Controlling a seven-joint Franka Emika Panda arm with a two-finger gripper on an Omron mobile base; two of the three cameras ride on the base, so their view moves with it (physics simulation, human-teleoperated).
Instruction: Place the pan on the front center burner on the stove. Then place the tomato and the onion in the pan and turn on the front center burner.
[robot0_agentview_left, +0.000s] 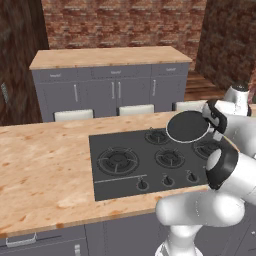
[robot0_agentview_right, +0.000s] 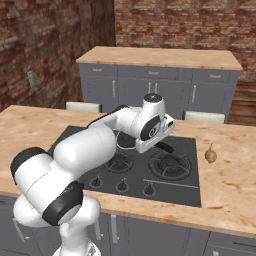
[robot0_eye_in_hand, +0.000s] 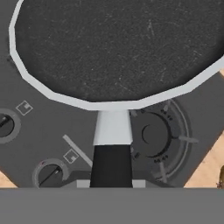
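My gripper (robot0_agentview_left: 213, 123) is shut on the straight black handle (robot0_eye_in_hand: 111, 165) of the pan (robot0_agentview_left: 187, 126). The pan, round with a dark inside and a silvery rim, hangs tilted above the back right part of the stove (robot0_agentview_left: 125, 180). In the hand view the pan (robot0_eye_in_hand: 118, 48) spreads across the top, its handle running down into my gripper (robot0_eye_in_hand: 111, 184). The front center burner (robot0_agentview_left: 170, 157) lies bare, in front and to the left of the pan. The onion (robot0_agentview_right: 210, 156), a yellow-brown bulb, rests on the counter right of the stove. The tomato is out of view.
A row of knobs (robot0_agentview_left: 167, 180) runs along the stove's front edge. A larger burner (robot0_agentview_left: 118, 160) is at the stove's left. Wooden counter (robot0_agentview_left: 45, 170) surrounds the stove. White stool backs (robot0_agentview_left: 73, 115) stand behind the counter, grey cabinets (robot0_agentview_left: 112, 90) farther back.
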